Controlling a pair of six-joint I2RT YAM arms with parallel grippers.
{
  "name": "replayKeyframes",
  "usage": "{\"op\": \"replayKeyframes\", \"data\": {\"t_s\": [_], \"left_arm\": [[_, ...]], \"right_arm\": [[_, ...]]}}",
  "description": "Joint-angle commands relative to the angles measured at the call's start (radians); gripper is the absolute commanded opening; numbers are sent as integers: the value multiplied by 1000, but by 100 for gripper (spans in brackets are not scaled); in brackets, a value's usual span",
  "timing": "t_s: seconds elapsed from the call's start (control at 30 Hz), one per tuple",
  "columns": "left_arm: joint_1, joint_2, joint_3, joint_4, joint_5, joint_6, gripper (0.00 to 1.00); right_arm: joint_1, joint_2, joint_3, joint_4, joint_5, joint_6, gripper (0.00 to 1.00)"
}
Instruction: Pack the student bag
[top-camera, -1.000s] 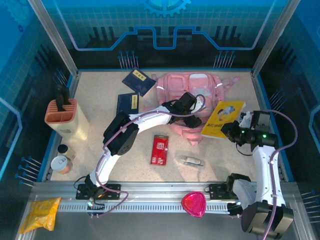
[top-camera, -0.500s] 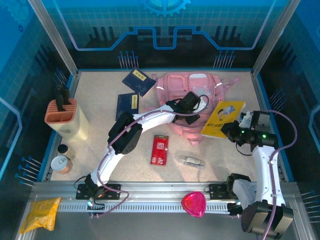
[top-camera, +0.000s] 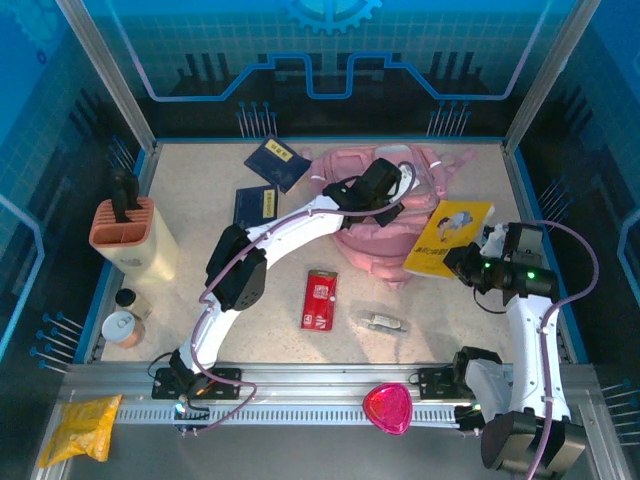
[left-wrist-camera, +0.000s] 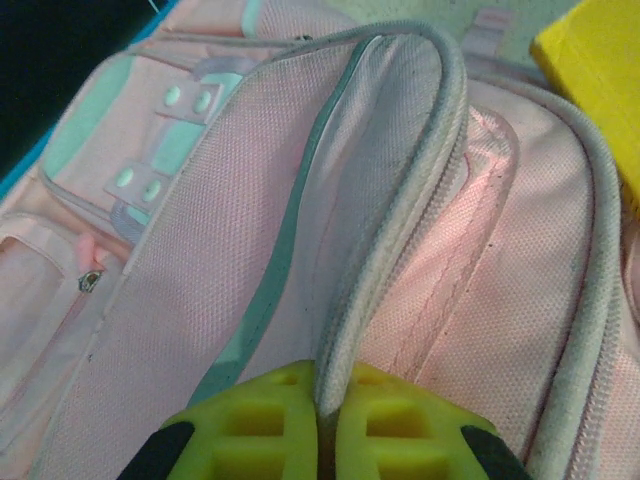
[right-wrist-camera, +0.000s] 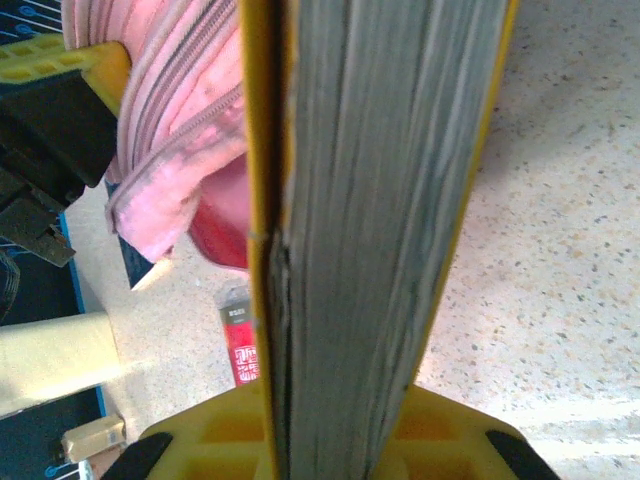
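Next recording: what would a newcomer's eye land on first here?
The big pink student bag at the far middle of the table draws the eye, with the left gripper shut on a grey-trimmed edge of it. Just to its right, the right gripper clamps a thick yellow book next to the bag.

The left arm (top-camera: 300, 222) and right arm (top-camera: 530, 335) have glossy white links joined by black joint housings, each trailed by a thin mauve cable (top-camera: 201, 310). The left end effector (left-wrist-camera: 327, 390) and right end effector (right-wrist-camera: 330, 415) carry lime-yellow ribbed fingers. Green lights (top-camera: 530, 273) glow on the right wrist.
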Motion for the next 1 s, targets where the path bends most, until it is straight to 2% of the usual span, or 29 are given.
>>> {"op": "replayKeyframes", "data": {"t_s": [0.0,0.2,0.3,0.4,0.5,0.6,0.7,0.87,0.97], "left_arm": [[12,-95,82,46,-21,-44,0],[14,-113,105,81,-16,-61,0],[27,-98,156,58,-7,-71,0],[35,-99,177,36,2,-70,0],[43,-105,172,28,-1,-60,0],[57,-108,170,16,6,-72,0],[59,-115,167,19,75,-80,0],[59,-117,168,24,187,-90,0],[59,-121,167,23,212,-95,0]], "right_arm": [[4,7,-7,63,-94,6,0],[74,56,-41,123,-128,53,0],[94,22,-38,94,-60,52,0],[70,-35,-8,27,50,28,0],[34,-68,11,2,87,10,0],[34,-36,4,-17,108,-6,0],[47,-19,-52,62,49,24,0],[168,70,-83,299,-101,86,0],[197,114,-104,430,-129,134,0]]}}
